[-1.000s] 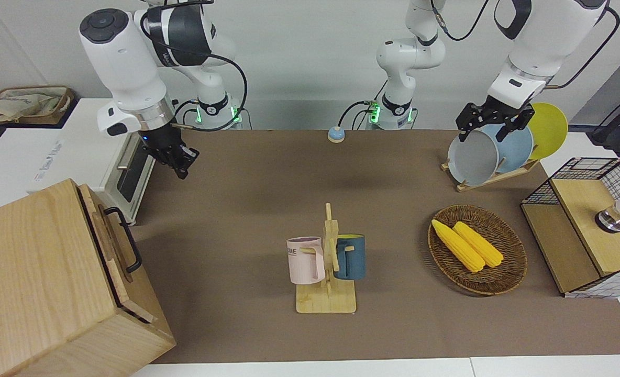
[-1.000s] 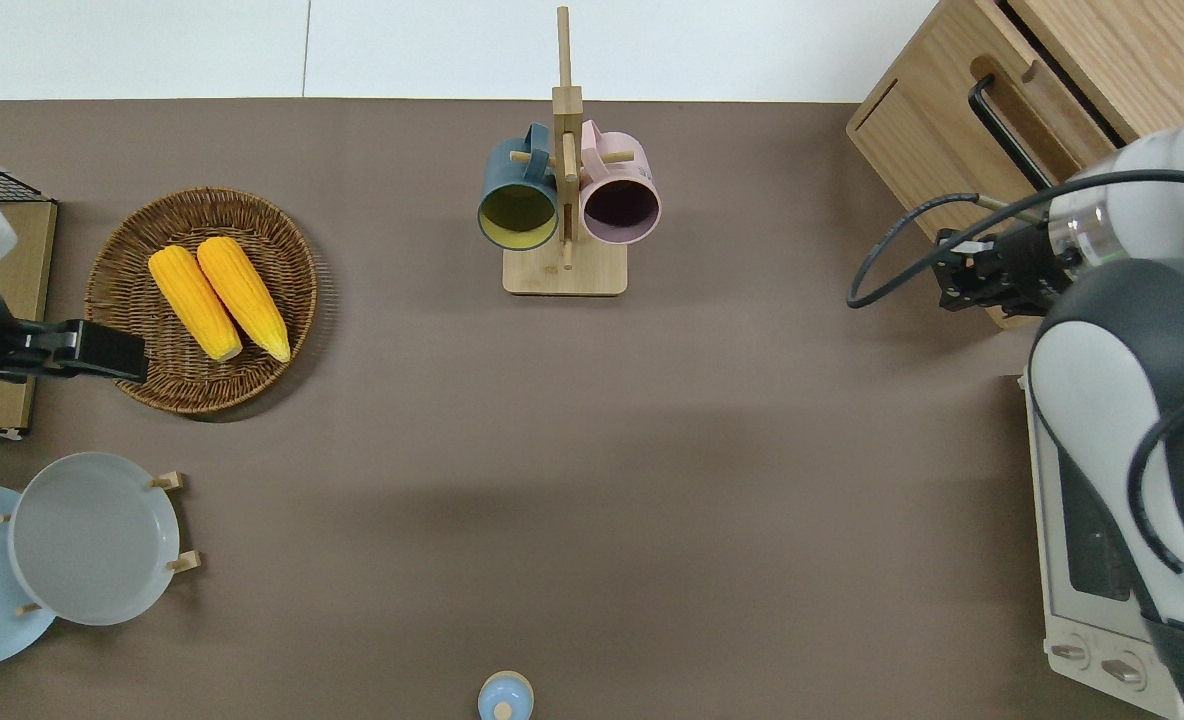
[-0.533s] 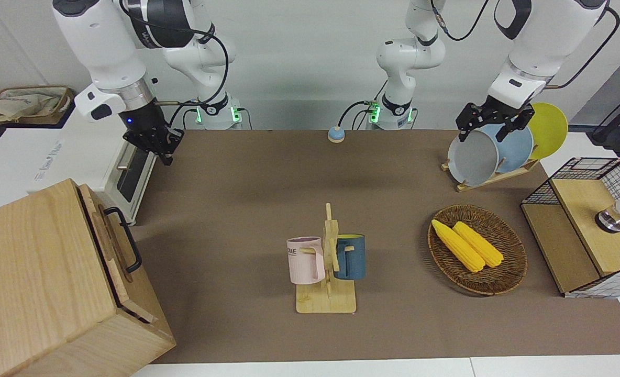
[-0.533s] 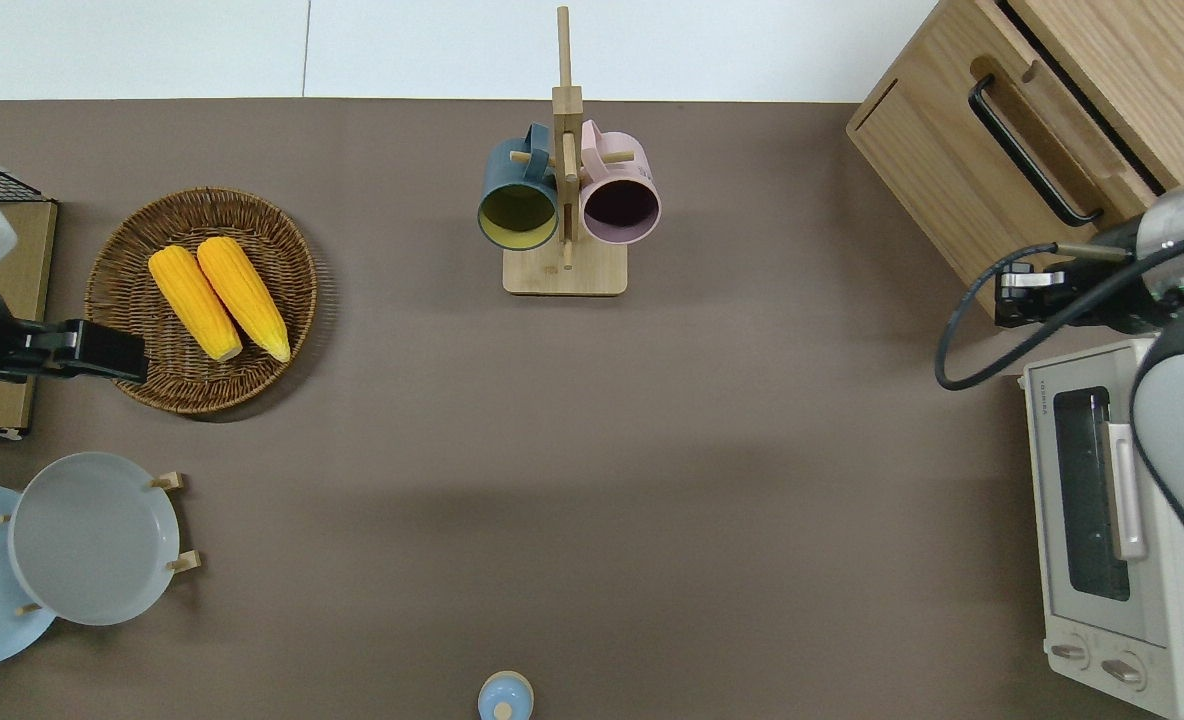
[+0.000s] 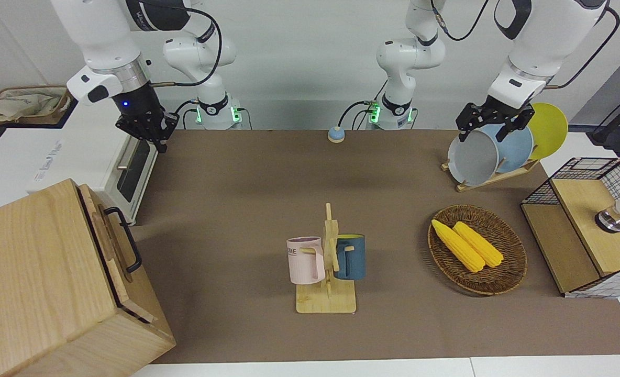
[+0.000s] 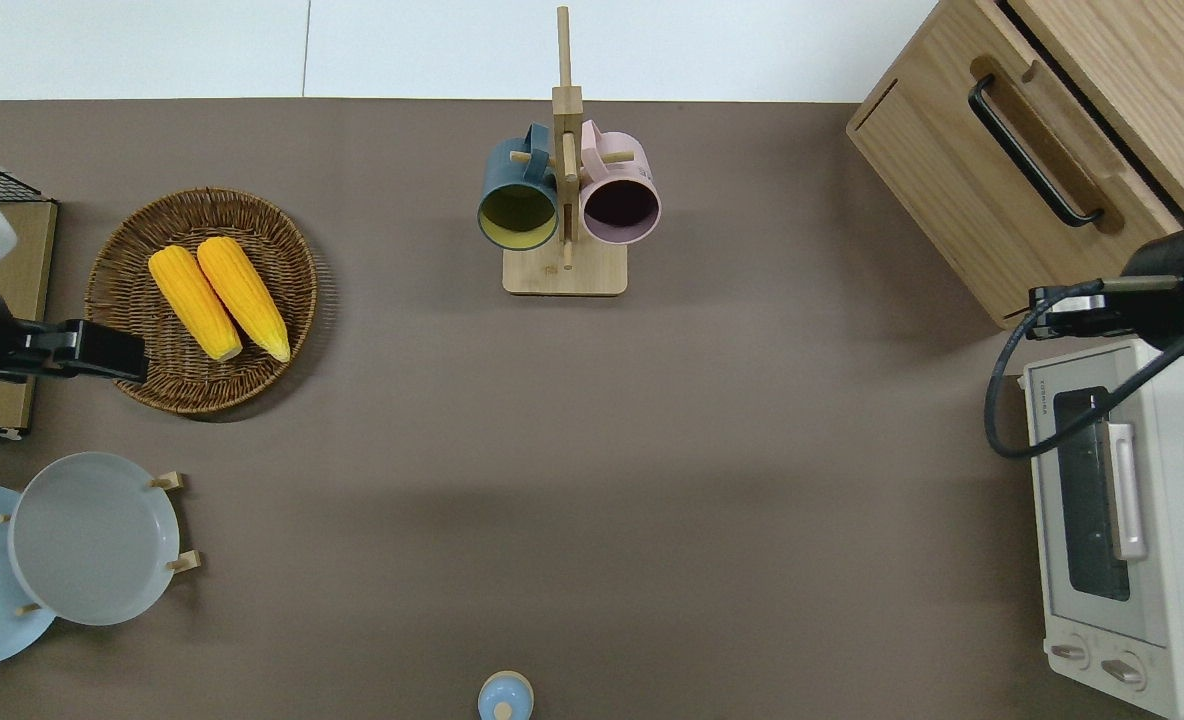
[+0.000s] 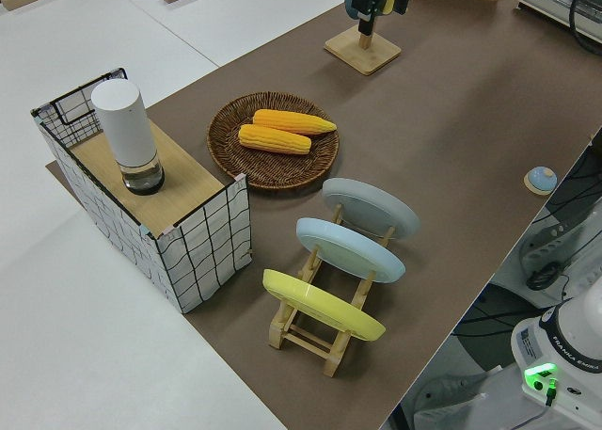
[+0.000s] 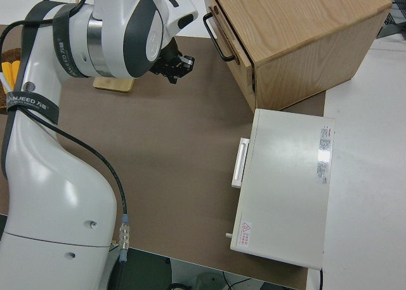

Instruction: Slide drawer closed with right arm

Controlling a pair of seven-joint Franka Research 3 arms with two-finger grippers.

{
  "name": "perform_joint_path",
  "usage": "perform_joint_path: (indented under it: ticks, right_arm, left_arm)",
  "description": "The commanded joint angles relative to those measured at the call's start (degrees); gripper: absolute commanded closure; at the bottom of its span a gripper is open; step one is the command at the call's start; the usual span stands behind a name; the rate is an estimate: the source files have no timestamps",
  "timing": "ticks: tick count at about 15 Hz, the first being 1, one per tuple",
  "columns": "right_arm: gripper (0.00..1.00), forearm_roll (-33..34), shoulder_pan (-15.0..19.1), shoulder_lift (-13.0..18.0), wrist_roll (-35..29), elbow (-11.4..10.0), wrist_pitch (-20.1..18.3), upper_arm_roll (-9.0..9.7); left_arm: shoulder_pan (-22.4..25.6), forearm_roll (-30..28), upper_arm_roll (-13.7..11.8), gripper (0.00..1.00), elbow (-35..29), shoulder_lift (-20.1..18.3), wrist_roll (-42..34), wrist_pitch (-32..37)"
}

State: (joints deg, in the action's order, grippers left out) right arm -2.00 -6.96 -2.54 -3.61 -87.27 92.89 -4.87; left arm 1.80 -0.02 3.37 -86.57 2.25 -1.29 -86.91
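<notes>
**Drawer flush in cabinet, right gripper up beside the toaster oven**

Front view: the drawer [image 5: 112, 246] sits pushed into the wooden cabinet [image 5: 37, 283] at the right arm's end of the table, its thick light-wood panel flush and its black loop handle standing proud. The right gripper [image 5: 150, 135] hangs in the air well apart from the handle, near the white toaster oven [image 5: 126, 173]; whether its fingers are parted I cannot tell. The left arm is parked; its gripper [image 5: 490, 123] is likewise unclear.

Overhead view: the right gripper [image 6: 1057, 318] is over the mat at the cabinet's near corner, just above the oven's edge. Broad bare brown mat [image 6: 652, 450] lies open between the cabinet and the wooden mug rack [image 6: 564, 200].

Left side view: a round woven basket [image 7: 226, 134] holds two corn cobs [image 7: 277, 131]; three glossy plates stand in a slatted rack [image 7: 320, 331].

Right side view: the cabinet's plain grain top and the oven's smooth casing sit close together.
</notes>
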Motion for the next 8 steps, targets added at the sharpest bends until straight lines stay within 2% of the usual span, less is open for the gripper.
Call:
perform_joint_path:
  ticks: [1, 2, 3, 6, 8]
  right_arm:
    - [0.497, 1.7, 1.7, 1.1, 1.3, -1.4, 0.2, 2.32]
    - [0.196, 1.9, 1.7, 1.0, 1.3, -1.3, 0.2, 2.32]
    - [0.019, 2.6, 1.7, 1.0, 1.2, -1.1, 0.2, 2.32]
    - [0.015, 3.3, 1.4, 0.2, 1.3, 0.5, 0.1, 2.32]
    - [0.015, 3.3, 1.2, -1.5, 1.6, 2.7, -0.3, 2.32]
  left_arm:
    - [0.3, 1.0, 0.4, 0.01, 1.4, 0.7, -0.6, 1.1]
    - [0.3, 1.0, 0.4, 0.01, 1.4, 0.7, -0.6, 1.1]
    - [0.3, 1.0, 0.4, 0.01, 1.5, 0.7, -0.6, 1.1]
    - [0.3, 1.0, 0.4, 0.01, 1.4, 0.7, -0.6, 1.1]
    - [0.3, 1.0, 0.4, 0.01, 1.4, 0.7, -0.6, 1.1]
